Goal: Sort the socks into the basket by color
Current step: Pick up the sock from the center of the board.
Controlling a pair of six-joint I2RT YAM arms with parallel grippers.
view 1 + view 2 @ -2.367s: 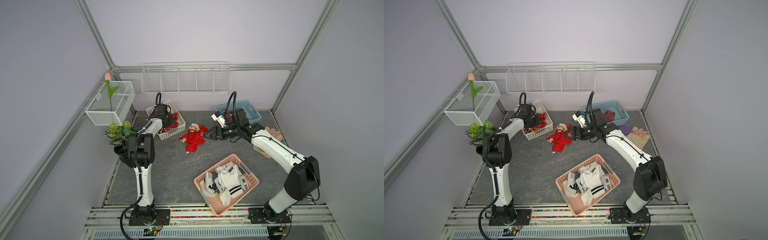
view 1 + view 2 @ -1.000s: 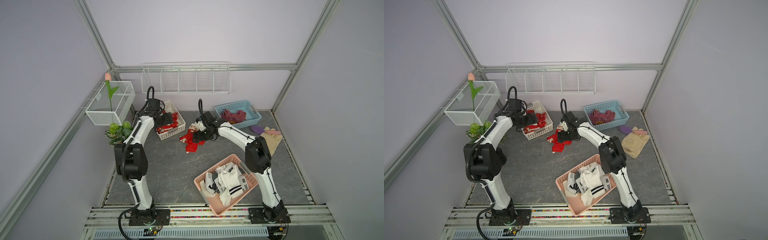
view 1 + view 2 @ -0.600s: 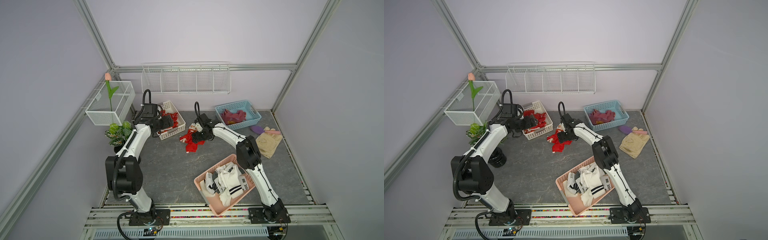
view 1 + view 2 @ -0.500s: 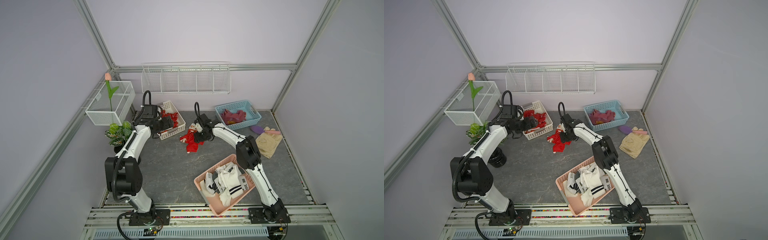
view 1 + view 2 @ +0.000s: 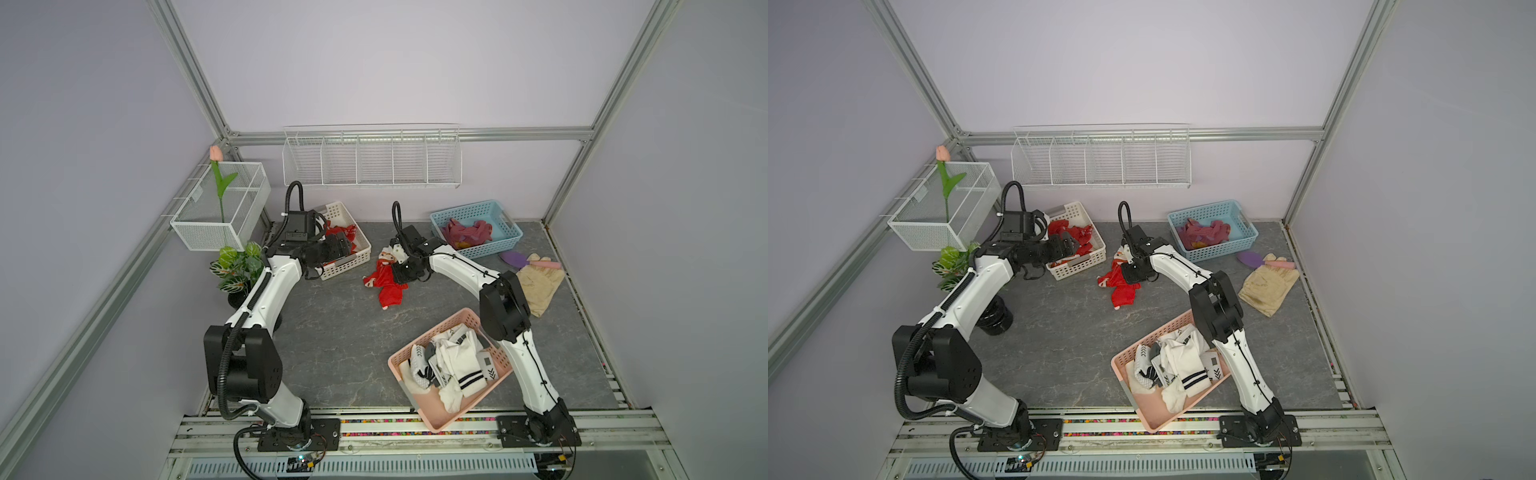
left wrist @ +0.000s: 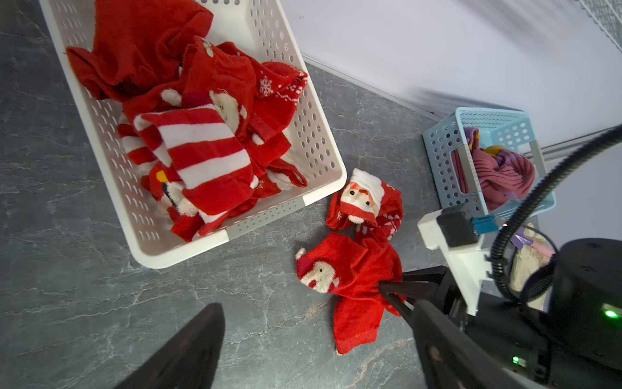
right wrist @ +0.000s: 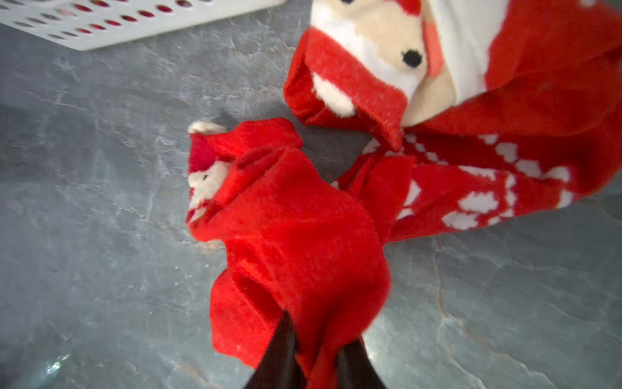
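Observation:
Two red socks lie on the grey floor between the white basket (image 5: pixel 357 262) and the blue basket (image 5: pixel 478 208). My right gripper (image 7: pixel 318 331) is shut on the nearer red sock (image 7: pixel 296 235), pinching a fold of it low over the floor; both top views show this (image 5: pixel 401 276) (image 5: pixel 1131 276). A red Santa-face sock (image 7: pixel 471 84) lies just beyond it. My left gripper (image 6: pixel 318 303) is open and empty, over the floor by the white basket's (image 6: pixel 323 141) near end, which holds several red socks (image 6: pixel 202 141). Purple socks (image 5: pixel 465 230) fill the blue basket. White socks (image 5: pixel 453 361) fill the pink basket (image 5: pixel 457 320).
Beige gloves (image 5: pixel 536 282) and a purple brush (image 5: pixel 517 259) lie at the right edge. A potted plant (image 5: pixel 239 266) stands at the left under a wire wall basket (image 5: pixel 220 208). A wire rack (image 5: pixel 370 160) hangs on the back wall.
My right gripper has come down on the red socks and shut on the nearer one. My left gripper has drawn back from over the white basket and opened.

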